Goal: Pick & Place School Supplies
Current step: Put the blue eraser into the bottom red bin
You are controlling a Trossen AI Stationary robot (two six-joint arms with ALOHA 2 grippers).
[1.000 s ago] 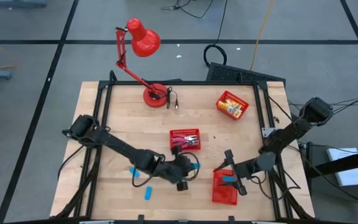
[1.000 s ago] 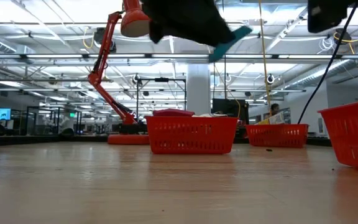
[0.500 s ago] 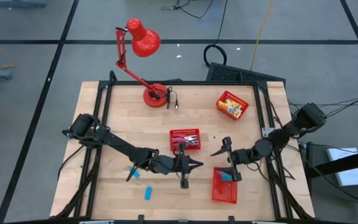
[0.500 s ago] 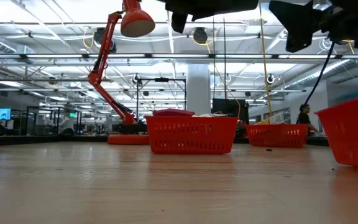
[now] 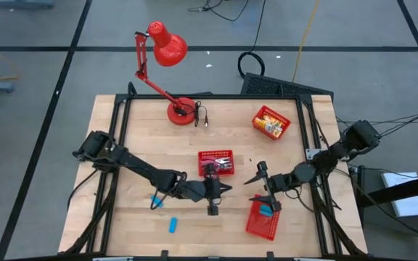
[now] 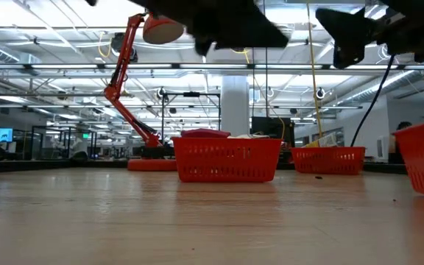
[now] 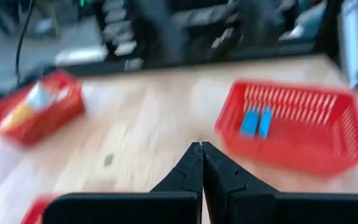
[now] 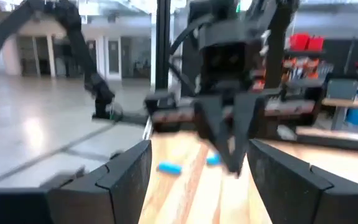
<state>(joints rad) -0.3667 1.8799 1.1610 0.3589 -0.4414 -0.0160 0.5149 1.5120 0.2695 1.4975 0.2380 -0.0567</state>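
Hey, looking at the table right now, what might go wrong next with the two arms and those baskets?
The left tool, shut and empty, faces the open right tool closely above the table; they may collide. The front basket with blue blocks sits under the right gripper, well inside the table's edge, so a bump might just slide it. Two blue blocks still lie on the table.

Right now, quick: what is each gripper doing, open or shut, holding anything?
Left gripper: shut, nothing between its fingers, above the table's middle.
Right gripper: open, holding nothing, beside the near-right red basket.
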